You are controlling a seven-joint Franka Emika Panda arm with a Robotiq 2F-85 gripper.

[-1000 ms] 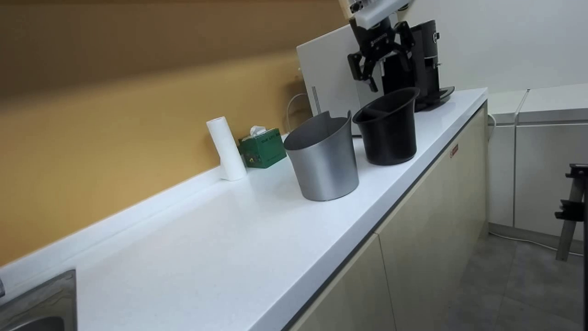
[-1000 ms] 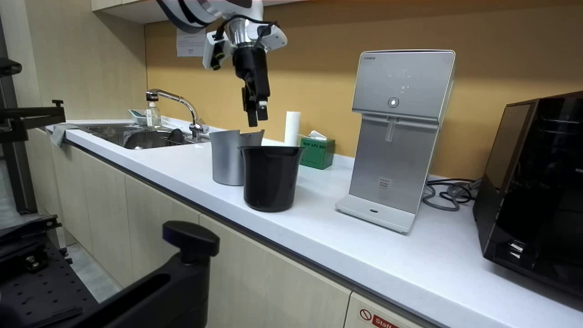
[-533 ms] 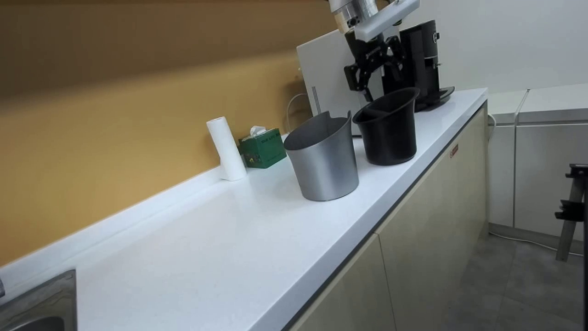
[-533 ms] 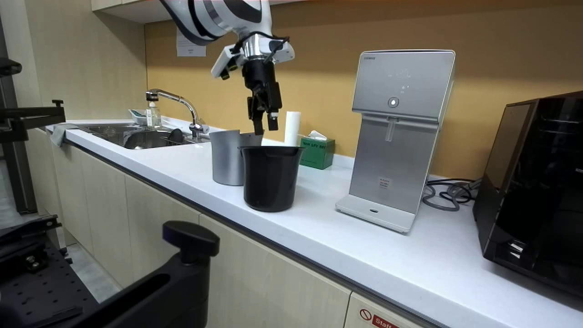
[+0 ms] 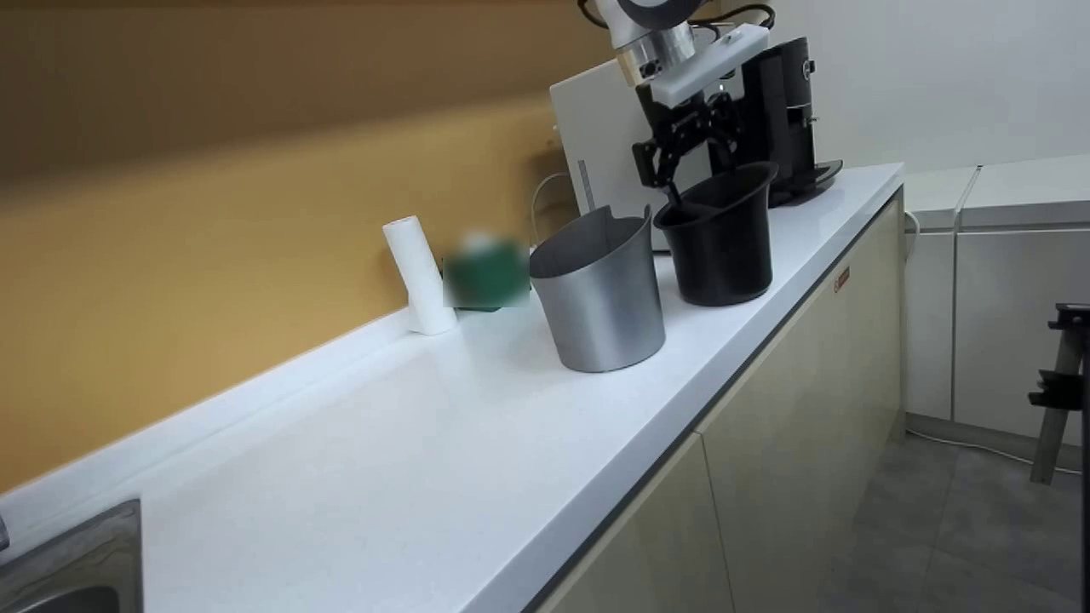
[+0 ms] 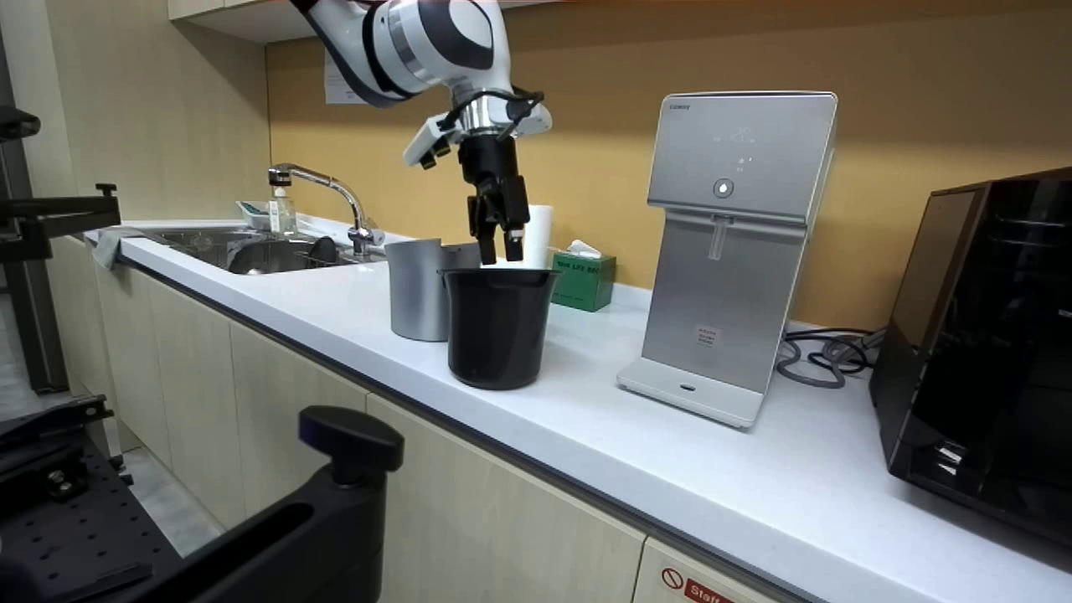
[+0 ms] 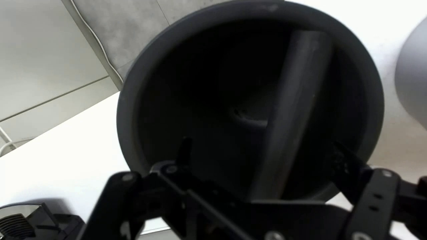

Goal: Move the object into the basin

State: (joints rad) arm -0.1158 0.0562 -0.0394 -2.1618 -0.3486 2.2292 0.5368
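Pot [image 6: 500, 331], black, mouth up, axis vertical, on counter [image 6: 804, 452]

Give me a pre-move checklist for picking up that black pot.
1. Fingers open: ok, spread wide in the wrist view.
2. Inner crossbar lined up between the fingers: ok in the wrist view.
3. Black pot upright on the counter: ok.
4. Silver-grey pot apart from it: ok, counter shows between them in the wrist view.
5. Fingers low enough to grip: not yet; the tips are still above the rim.
6. Room in the sink: cannot tell; its inside is only partly visible.
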